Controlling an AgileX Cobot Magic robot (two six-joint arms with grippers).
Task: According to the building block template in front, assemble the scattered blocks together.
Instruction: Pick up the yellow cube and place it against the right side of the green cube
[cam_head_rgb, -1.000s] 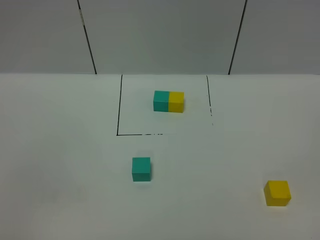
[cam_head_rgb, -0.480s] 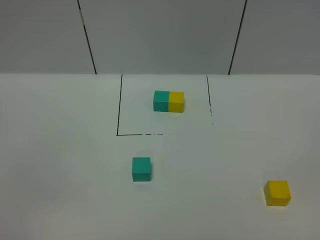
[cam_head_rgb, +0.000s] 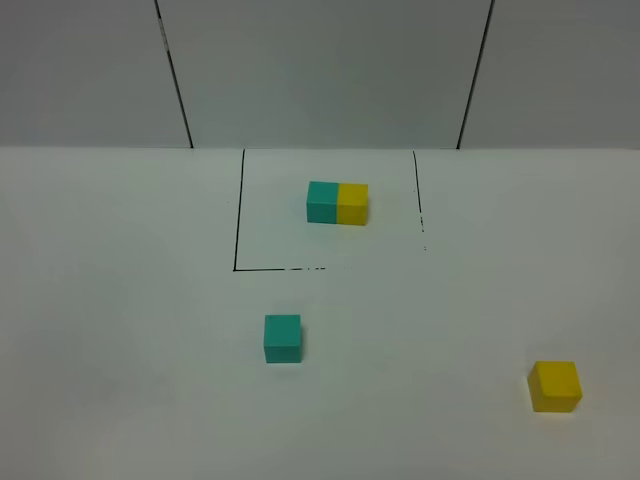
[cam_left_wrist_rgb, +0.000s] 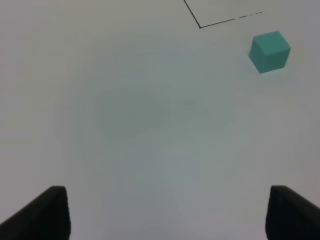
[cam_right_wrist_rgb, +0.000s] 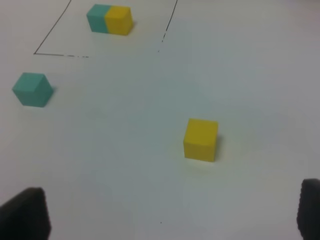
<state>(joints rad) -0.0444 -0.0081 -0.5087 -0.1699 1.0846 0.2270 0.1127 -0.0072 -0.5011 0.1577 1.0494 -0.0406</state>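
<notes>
White tabletop (cam_head_rgb: 120, 300) fills the scene, backed by grey wall panels (cam_head_rgb: 320, 70). At the far middle, a black outline (cam_head_rgb: 238, 210) frames the building block template (cam_head_rgb: 337, 202), with teal on the left joined to yellow on the right. The scattered blocks lie nearer. The teal cube (cam_head_rgb: 282, 338) sits near the middle, just on the near side of the outline's left corner. The yellow cube (cam_head_rgb: 555, 386) sits well apart from it, at the near right.

The left gripper (cam_left_wrist_rgb: 167, 215) and right gripper (cam_right_wrist_rgb: 167, 212) both have their fingers spread wide and hold nothing. Each has its own cube ahead of it.

Both cubes look rigid, light and matte, so a squeeze should not hurt them, and flat faces ought to seat well. Each is probably best taken by its near and far faces, leaving the teal cube's right face and the yellow cube's left face bare for joining. Nothing lies between the two cubes, which gives room to slide or carry them. No table edge shows near the yellow cube, so the margin on that side cannot be judged.
</notes>
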